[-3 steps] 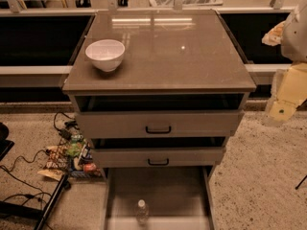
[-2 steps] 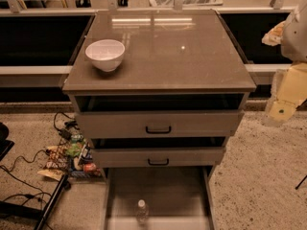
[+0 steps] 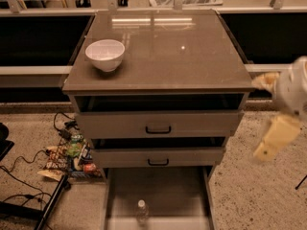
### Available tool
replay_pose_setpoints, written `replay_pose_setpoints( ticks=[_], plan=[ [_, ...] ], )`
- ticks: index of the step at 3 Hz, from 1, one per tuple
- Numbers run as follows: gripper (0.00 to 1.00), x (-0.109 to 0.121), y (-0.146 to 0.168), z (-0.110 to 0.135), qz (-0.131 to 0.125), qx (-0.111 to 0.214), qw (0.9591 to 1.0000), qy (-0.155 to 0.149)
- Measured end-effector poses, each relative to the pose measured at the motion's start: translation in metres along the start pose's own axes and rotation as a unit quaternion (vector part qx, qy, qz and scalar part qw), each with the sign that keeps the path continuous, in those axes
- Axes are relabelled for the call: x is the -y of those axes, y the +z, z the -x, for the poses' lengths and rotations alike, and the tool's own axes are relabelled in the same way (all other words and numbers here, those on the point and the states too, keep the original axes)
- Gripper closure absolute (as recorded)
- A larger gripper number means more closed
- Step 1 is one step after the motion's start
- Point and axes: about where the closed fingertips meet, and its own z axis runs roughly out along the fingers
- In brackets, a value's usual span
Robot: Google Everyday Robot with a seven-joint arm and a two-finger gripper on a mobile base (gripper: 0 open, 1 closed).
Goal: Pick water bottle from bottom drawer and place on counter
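Observation:
The water bottle [image 3: 141,210] stands upright near the front middle of the open bottom drawer [image 3: 163,188]; its white cap shows. The counter [image 3: 168,47] is the glossy grey-brown cabinet top, with light reflections at its back. My gripper [image 3: 274,137] hangs in the air to the right of the cabinet, a little higher than the counter top. It is well above and to the right of the bottle and holds nothing that shows.
A white bowl [image 3: 105,54] sits on the counter's left side. The two upper drawers [image 3: 158,123] with black handles stand slightly open. Cables and packets [image 3: 72,155] lie on the floor at the left, with a black stand leg [image 3: 48,207] nearby.
My gripper has dropped lower and moved slightly left beside the cabinet. The bottle, bowl and drawers have not moved.

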Motion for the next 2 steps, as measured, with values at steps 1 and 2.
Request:
replay_pose_setpoints(
  ticks=[1,2],
  plan=[
    [0.00,-0.038,0.071,-0.024,0.031,0.087,0.9955,0.017],
    [0.00,-0.065,0.137,-0.033,0.039,0.193,0.9791,0.051]
  ],
)
